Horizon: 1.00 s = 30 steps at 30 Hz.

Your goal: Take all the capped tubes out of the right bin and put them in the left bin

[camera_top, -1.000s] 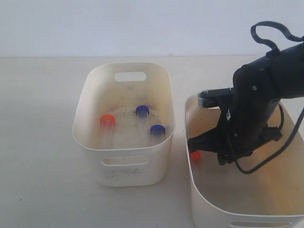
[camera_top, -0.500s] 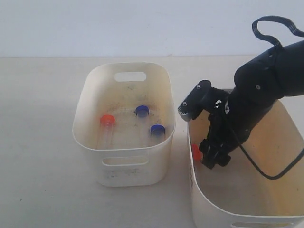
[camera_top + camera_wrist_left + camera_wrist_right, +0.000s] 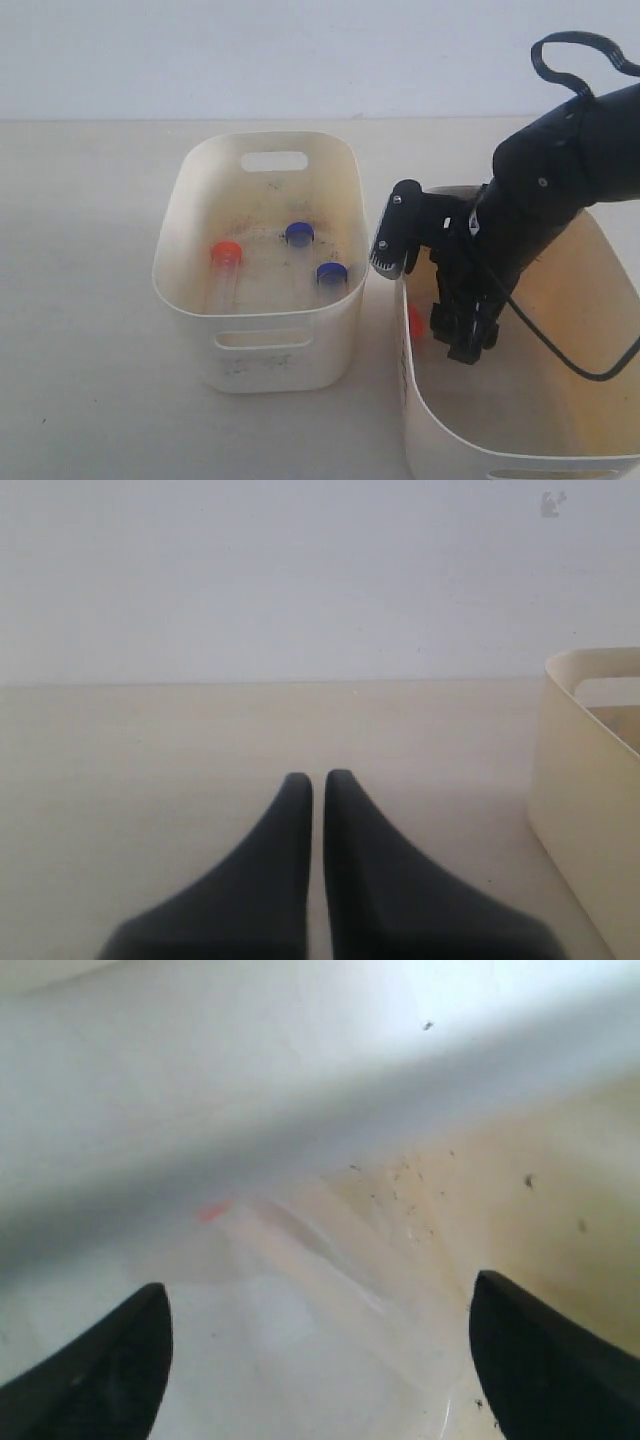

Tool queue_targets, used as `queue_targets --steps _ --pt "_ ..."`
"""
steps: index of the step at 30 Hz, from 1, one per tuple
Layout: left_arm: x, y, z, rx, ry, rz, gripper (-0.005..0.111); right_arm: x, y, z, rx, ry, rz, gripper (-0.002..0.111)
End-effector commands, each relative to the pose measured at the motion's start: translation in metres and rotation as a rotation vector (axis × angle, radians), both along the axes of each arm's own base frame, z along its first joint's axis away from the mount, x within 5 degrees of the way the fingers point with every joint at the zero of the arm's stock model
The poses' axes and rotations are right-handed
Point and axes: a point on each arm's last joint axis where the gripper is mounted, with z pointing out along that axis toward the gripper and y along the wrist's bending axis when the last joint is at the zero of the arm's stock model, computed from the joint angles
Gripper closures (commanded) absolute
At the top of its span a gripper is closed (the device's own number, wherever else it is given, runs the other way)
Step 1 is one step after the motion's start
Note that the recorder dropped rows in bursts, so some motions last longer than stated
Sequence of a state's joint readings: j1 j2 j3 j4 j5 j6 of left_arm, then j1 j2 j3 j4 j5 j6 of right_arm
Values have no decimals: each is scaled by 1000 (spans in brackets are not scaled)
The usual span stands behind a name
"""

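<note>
Since a second ago the right gripper (image 3: 462,338) has turned its wrist and spread its jaws, and the orange-capped tube (image 3: 414,322) it pinched now lies loose.

Exterior view: that gripper hangs inside the right bin (image 3: 425,440), at 4 o'clock in the picture. The tube lies at the gripper's 9 o'clock, just beside the bin's wall. The left bin (image 3: 200,165), at the right bin's 9 o'clock, holds a second orange-capped tube (image 3: 226,255) at 9 o'clock on its floor. It also holds a blue-capped tube (image 3: 299,234) near 1 o'clock and another blue-capped tube (image 3: 331,273) near 3 o'clock.

Left wrist view: the left gripper (image 3: 317,777) has its jaws pressed almost together on nothing, with the table (image 3: 150,740) beyond. A cream tub (image 3: 590,780) stands near; which bin it is I cannot tell.

Right wrist view: the jaws stand wide apart, and the blurred orange-capped tube (image 3: 290,1245) lies untouched on the speckled floor between them.
</note>
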<state>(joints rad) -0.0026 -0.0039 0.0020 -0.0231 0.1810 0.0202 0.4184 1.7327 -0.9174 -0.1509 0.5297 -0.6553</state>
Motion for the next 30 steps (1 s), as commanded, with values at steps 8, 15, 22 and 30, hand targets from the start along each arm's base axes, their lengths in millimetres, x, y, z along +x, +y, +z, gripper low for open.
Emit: queue_targets --steps 8,15,22,30 --pt "0 0 1 -8 -5 -7 103 1 1 -11 -18 31 27 56" --pt "0 0 1 -8 -5 -7 103 -3 0 -12 -22 78 3 80" --pt "0 0 1 -8 -5 -7 103 -12 -5 -12 -73 172 -7 108" --pt "0 0 1 -8 -5 -7 103 -18 -8 26 -29 66 2 108"
